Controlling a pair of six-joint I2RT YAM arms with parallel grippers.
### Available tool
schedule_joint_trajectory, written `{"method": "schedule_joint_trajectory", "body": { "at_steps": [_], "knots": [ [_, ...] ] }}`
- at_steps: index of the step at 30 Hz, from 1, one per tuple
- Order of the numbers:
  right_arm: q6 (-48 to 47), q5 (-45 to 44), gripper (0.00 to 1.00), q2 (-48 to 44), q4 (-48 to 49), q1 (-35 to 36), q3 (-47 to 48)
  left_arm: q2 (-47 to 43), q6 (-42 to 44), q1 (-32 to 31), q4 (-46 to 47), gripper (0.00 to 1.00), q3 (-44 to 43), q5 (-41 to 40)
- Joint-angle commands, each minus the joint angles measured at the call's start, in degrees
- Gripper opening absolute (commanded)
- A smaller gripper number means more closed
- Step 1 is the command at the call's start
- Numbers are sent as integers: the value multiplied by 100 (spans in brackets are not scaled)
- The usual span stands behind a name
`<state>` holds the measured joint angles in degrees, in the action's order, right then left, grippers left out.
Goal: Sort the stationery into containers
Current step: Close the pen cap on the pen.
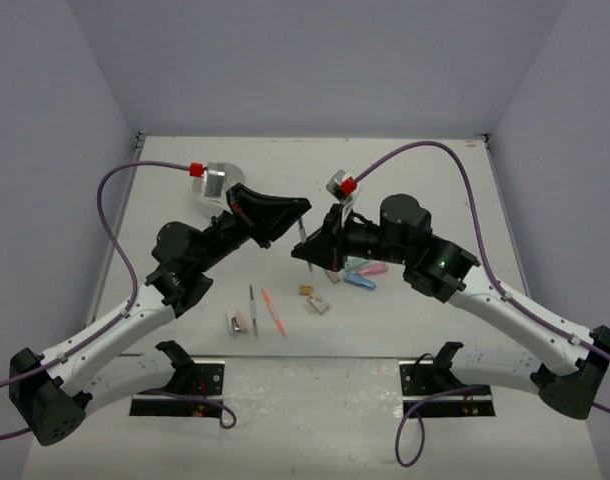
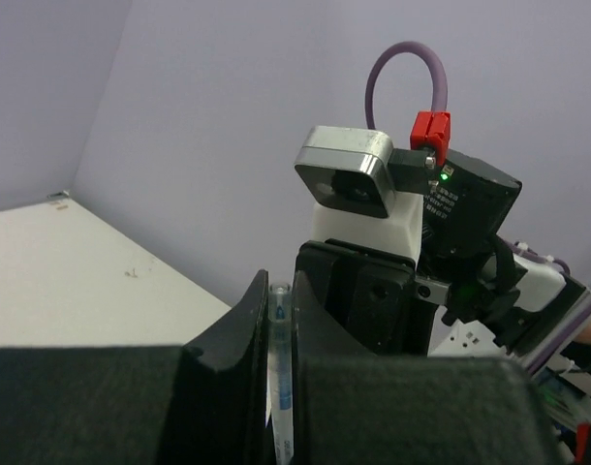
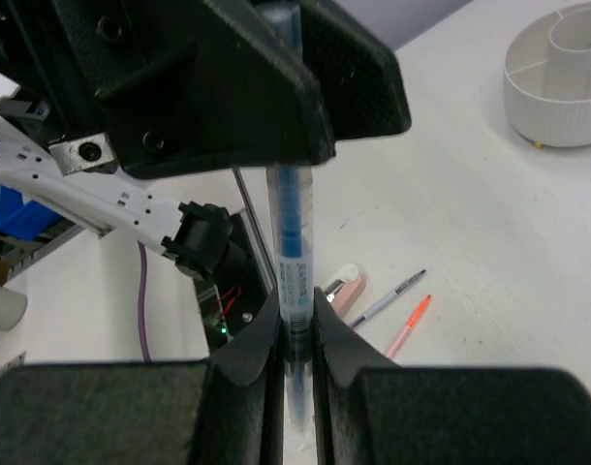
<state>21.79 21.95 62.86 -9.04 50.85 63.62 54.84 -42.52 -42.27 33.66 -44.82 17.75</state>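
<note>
A blue pen [image 1: 303, 232] is held off the table between both grippers. My left gripper [image 1: 299, 209] is shut on its upper end, and in the left wrist view the pen [image 2: 279, 368] stands between the two fingers. My right gripper [image 1: 304, 250] is shut on its lower end, with the pen [image 3: 291, 223] running up from its fingers into the left gripper [image 3: 276, 97]. The white divided dish [image 1: 206, 194] stands at the back left, partly hidden by the left wrist; it also shows in the right wrist view [image 3: 557, 97].
On the table lie a grey pen [image 1: 252, 308], an orange pen [image 1: 273, 311] and a pink eraser [image 1: 240, 322]. Two tan erasers [image 1: 315, 303] lie under the grippers. Pink, green and blue capsules [image 1: 363, 273] lie right of them. The arm bases stand at the near edge.
</note>
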Motion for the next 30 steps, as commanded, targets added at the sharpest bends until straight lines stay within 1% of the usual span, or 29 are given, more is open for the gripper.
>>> {"method": "schedule_joint_trajectory", "body": {
  "at_steps": [1, 5, 8, 10, 11, 14, 15, 17, 18, 20, 22, 23, 27, 30],
  "knots": [
    [-245, -580, 0, 398, 261, -415, 1486, 79, -97, -293, -527, 0, 531, 935],
    [-409, -533, 0, 940, -207, -555, 2826, 105, -14, -769, -620, 0, 750, 722],
    [-435, -532, 0, 1255, -444, -746, 3397, 2, 136, -1087, -875, 0, 866, 318],
    [-457, -437, 0, 1307, -428, -763, 3472, -161, 170, -1122, -1033, 0, 940, 97],
    [-470, -336, 0, 1320, -406, -770, 3412, -238, 227, -1132, -1195, 0, 918, -79],
    [-467, 83, 0, 1170, 80, -760, 2570, -386, 605, -1077, -2069, 0, 400, -759],
    [-474, 155, 0, 1011, 333, -753, 2051, -329, 785, -983, -2566, 0, 18, -1084],
    [-560, 101, 0, 744, 612, -752, 1364, -152, 1091, -611, -3172, 0, -773, -1276],
    [-683, 21, 0, 551, 698, -752, 988, -23, 1161, -439, -3500, 0, -1065, -1208],
    [-902, -147, 0, 352, 701, -752, 651, 288, 1289, -182, -4113, 0, -1633, -1033],
    [-1290, -452, 0, 154, 523, -752, 413, 725, 1291, 123, -4572, 0, -2090, -526],
    [-1466, -721, 0, 74, 471, -752, 299, 826, 1225, 237, -4626, 0, -2233, -134],
    [-1893, -1314, 0, -227, 273, -761, 116, 1106, 995, 342, -4475, 0, -2310, 738],
    [-1964, -1394, 0, -288, 158, -757, 152, 1191, 916, 333, -4422, 0, -2316, 892]
  ]
}}
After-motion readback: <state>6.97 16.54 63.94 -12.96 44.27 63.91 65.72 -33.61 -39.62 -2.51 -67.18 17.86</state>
